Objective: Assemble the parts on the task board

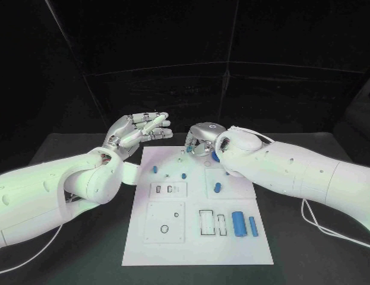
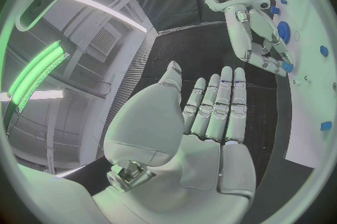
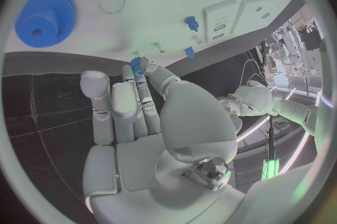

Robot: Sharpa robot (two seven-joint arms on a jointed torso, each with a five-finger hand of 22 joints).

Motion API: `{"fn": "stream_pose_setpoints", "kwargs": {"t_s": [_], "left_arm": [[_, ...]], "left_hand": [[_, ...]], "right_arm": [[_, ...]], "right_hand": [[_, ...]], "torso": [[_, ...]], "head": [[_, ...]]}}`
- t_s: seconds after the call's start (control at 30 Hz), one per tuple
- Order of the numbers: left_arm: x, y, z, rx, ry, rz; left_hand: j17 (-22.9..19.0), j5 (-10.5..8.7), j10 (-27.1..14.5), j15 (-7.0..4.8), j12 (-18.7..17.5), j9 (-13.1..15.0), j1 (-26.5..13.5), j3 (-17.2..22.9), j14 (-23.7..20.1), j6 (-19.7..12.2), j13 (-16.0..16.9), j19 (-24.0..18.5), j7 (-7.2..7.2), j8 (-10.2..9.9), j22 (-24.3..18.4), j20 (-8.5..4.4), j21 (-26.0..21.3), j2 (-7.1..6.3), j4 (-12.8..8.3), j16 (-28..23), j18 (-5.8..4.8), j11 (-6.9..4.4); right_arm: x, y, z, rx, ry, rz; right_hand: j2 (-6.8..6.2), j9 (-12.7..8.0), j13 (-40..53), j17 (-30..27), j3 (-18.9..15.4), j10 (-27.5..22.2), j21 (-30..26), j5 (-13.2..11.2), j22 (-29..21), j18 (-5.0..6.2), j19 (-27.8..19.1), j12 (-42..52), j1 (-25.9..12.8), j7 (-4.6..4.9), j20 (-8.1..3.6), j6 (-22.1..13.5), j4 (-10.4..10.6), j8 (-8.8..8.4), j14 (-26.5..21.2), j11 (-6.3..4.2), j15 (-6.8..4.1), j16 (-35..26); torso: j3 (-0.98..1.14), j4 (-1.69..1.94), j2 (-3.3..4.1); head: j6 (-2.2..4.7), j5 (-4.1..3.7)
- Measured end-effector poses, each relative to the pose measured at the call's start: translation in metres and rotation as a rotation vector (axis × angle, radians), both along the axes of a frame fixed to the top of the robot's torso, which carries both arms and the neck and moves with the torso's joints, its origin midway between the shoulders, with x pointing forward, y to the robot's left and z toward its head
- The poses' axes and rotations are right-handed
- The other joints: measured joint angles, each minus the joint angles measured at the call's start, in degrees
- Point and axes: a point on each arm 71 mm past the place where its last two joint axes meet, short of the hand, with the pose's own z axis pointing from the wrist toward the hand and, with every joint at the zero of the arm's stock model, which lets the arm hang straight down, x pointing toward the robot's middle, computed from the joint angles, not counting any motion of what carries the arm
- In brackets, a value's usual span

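The task board (image 1: 198, 237) lies flat mid-table, blue parts scattered over it and a blue gear (image 3: 44, 16) near its far end, probably laid out for easy reach. The right hand (image 1: 200, 138) pinches a small blue part (image 3: 136, 65) at its fingertips over that far edge, likely for insertion. The left hand (image 1: 138, 132) hovers beside the board, fingers straight, holding nothing.

The white rectangular task board (image 1: 198, 249) lies mid-tabletop (image 1: 65, 148). On its near right stand two long blue cylindrical parts (image 1: 238, 224) side by side; a short blue part (image 1: 218, 187) lies farther back — beyond it, a blue toothed gear (image 3: 45, 15) at the far edge.
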Motion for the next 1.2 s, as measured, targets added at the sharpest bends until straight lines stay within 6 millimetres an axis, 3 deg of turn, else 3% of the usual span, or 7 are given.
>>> {"fn": "stream_pose_setpoints", "kwargs": {"t_s": [0.67,1.2], "left_arm": [[0.001,-0.004,0.005,-0.003,-0.009,-0.01],[0.001,-0.007,0.006,-0.005,-0.012,-0.016]], "left_hand": [[0.0,0.0,0.0,0.0,0.0,0.0,0.0,0.0,0.0,0.0,0.0,0.0,0.0,0.0,-0.1,0.0,-0.2,0.0,0.0,-0.2,0.0,0.0],[0.0,0.0,0.0,0.0,0.0,0.0,0.0,0.0,0.0,0.0,0.0,0.0,0.0,0.0,-0.1,0.0,-0.2,0.0,0.0,-0.2,0.0,0.0]], "right_arm": [[0.009,0.017,-0.004,-0.007,0.02,-0.013],[0.014,0.024,-0.006,-0.02,0.037,-0.017]], "right_hand": [[-0.23,0.0,0.0,0.0,0.2,-0.2,0.2,0.0,0.1,0.0,0.0,-0.2,-0.2,0.0,0.0,0.0,0.2,-0.38,0.0,0.17,0.0,0.3],[-0.22,0.0,-0.1,0.0,0.3,-0.2,0.2,-0.3,0.1,0.0,0.0,-0.5,-0.2,0.14,0.0,-0.3,0.3,-0.61,0.0,0.2,0.01,0.3]], "torso": [[-0.01,0.05,0.4],[-0.01,0.08,0.5]], "head": [[-0.13,0.47],[-0.27,0.4]]}}
